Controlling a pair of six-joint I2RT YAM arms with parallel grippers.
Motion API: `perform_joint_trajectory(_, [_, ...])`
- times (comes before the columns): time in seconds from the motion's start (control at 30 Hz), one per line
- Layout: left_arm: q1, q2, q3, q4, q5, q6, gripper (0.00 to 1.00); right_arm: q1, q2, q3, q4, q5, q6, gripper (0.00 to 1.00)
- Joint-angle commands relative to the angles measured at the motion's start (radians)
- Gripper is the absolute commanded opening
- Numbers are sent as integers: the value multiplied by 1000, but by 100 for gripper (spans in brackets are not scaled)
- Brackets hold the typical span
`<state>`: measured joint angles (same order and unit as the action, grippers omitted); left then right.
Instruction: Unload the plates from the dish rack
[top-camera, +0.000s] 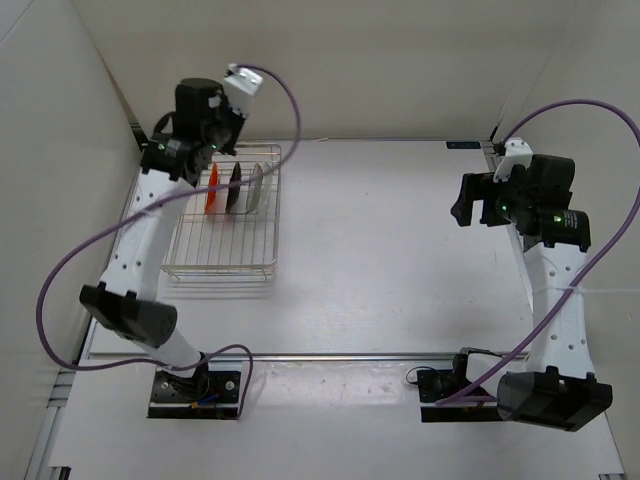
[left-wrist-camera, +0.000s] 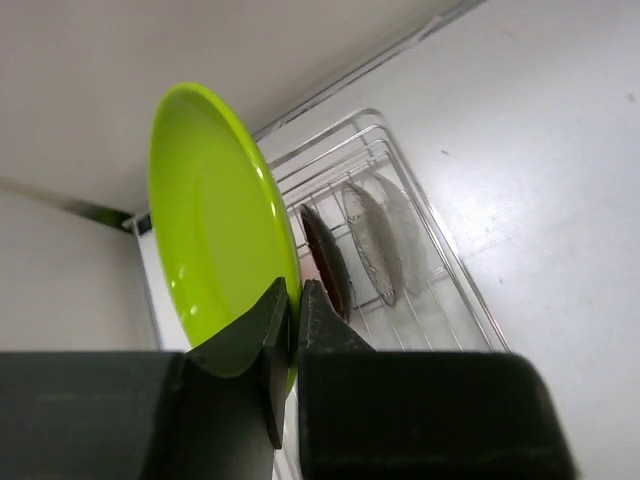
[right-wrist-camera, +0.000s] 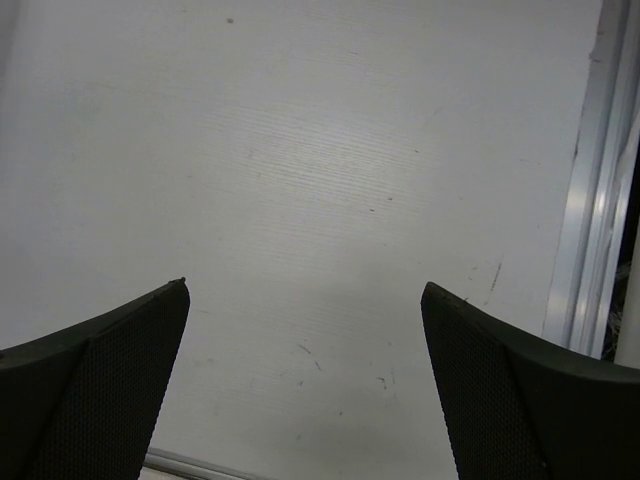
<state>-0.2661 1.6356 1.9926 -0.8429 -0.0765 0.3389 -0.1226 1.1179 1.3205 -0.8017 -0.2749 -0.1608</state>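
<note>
No legible text, number, brand mark or sign appears in any view. A small blue tag (top-camera: 462, 146) sits at the far edge of the table (top-camera: 380, 250), but it is too small to read.

My left pincer (left-wrist-camera: 296, 292) is black against the lime green plate (left-wrist-camera: 215, 230). The dish rack (top-camera: 222, 242) is a silver wire grid with an orange plate (top-camera: 212, 190), a glossy black plate (top-camera: 236, 188) and a clear plate (top-camera: 257, 186). The surface (top-camera: 400, 250) is white.
</note>
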Motion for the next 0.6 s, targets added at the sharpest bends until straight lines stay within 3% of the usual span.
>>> perform_joint_trajectory(0.0, [-196,-121,-130,48,-275,193,11,3,34,106,-57,-142,6,100])
perform_joint_trajectory(0.1, [-397,-146,-303,148,-499,339,11,3,92,225,-112,-266,27,100])
perform_joint_trajectory(0.27, [-643,-155,-492,247,-737,523,11,-6,154,373,-139,-427,66,100])
perform_joint_trajectory(0.47, [-935,-146,-673,426,-855,785,11,-15,206,393,-116,-679,87,96])
perform_joint_trajectory(0.57, [-1042,-102,-664,452,-865,810,11,-3,241,393,-116,-733,76,95])
